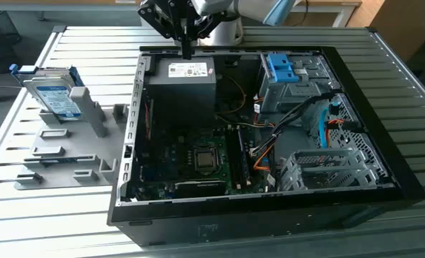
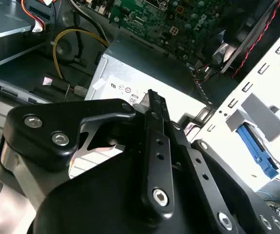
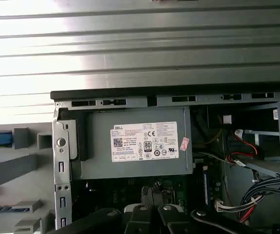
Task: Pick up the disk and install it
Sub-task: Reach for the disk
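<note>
Standing over the open computer case in the exterior view, the end effector hangs just above the power supply, fingers pressed together and holding nothing. The disk stands on edge in a grey holder on the table, well apart, toward the exterior view's left. In the second wrist view the end effector shows no gap between its fingers. The first wrist view looks down on the power supply. To my eye, the reach wants open fingers and a grip across the disk's silver body, clear of its blue rails.
</note>
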Available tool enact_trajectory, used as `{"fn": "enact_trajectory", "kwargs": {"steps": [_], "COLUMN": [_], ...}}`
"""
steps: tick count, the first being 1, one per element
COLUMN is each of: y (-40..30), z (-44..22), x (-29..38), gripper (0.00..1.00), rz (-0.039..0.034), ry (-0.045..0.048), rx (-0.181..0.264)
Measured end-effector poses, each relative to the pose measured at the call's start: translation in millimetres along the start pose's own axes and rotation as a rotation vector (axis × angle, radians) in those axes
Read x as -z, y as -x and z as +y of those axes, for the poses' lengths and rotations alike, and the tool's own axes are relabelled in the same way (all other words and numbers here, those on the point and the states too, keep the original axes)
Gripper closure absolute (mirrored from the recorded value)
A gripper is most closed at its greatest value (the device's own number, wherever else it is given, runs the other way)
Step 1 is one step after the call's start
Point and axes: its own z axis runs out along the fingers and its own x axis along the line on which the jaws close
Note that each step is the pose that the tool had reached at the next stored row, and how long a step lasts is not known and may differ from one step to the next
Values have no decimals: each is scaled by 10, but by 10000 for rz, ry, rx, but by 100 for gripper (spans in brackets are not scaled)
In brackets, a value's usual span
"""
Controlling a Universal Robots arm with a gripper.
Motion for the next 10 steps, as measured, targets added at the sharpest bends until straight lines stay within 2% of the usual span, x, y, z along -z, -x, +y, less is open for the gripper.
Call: {"fn": "enact_trajectory", "kwargs": {"steps": [10], "y": [-9], "z": [0], "x": [1], "gripper": [89], "rz": [1], "ry": [-1], "rx": [-2]}}
